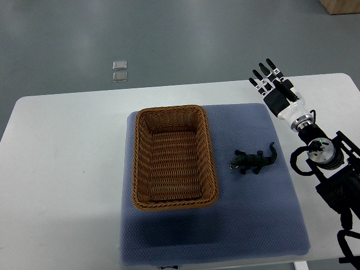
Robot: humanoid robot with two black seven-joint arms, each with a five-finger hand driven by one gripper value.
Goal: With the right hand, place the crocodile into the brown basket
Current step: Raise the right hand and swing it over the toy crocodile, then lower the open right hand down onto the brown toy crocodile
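Top view: right hand [274,88] fingers spread, empty; crocodile [254,160] on mat well apart, nearer robot, beside brown basket [136,169].

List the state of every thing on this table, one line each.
Basket: upright on the mat, empty.
Crocodile: lying on the mat right of the basket, no hand on it.
Right hand: open, fingers straight, holding nothing, apart from the crocodile.
Mat: spread flat on the table.
Table: bearing the mat.
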